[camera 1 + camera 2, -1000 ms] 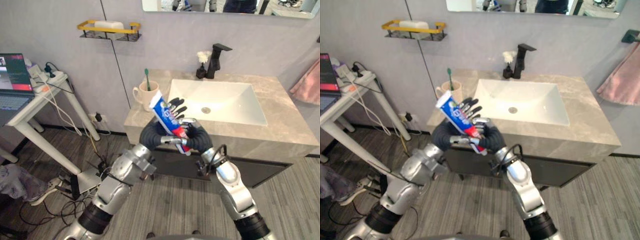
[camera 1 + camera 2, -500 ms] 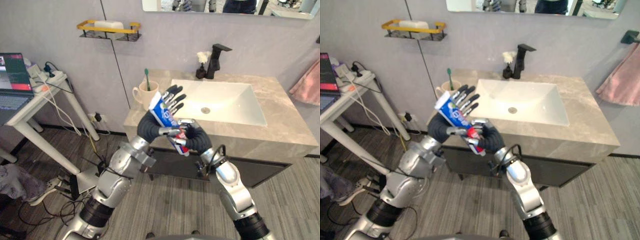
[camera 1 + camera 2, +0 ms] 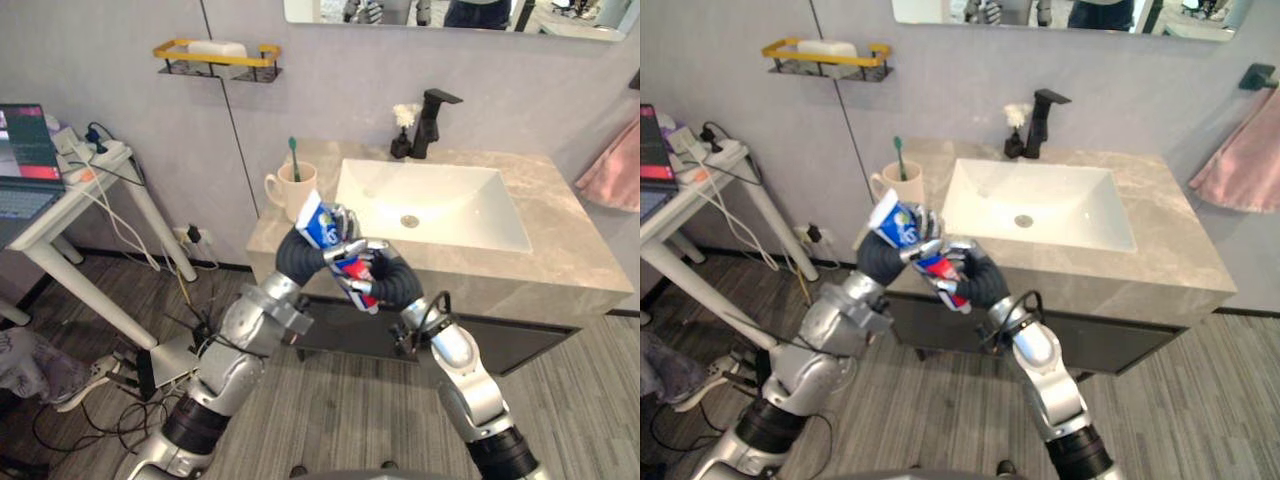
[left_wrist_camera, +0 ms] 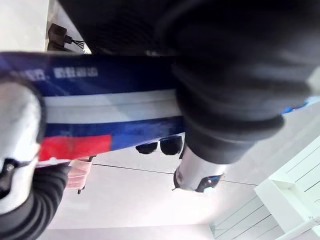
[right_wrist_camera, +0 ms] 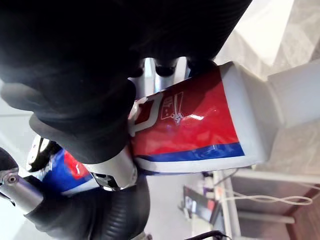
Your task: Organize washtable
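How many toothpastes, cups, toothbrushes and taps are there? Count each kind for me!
toothpaste tube: 1
cup: 1
toothbrush: 1
tap: 1
Total: 4

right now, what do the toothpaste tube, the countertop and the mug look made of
toothpaste tube: soft glossy plastic, probably; a highlight glints on its red print.
countertop: grey-beige veined stone or a stone-look slab, smooth with low sheen.
mug: cream, likely glazed ceramic, going by its thick wall and handle.
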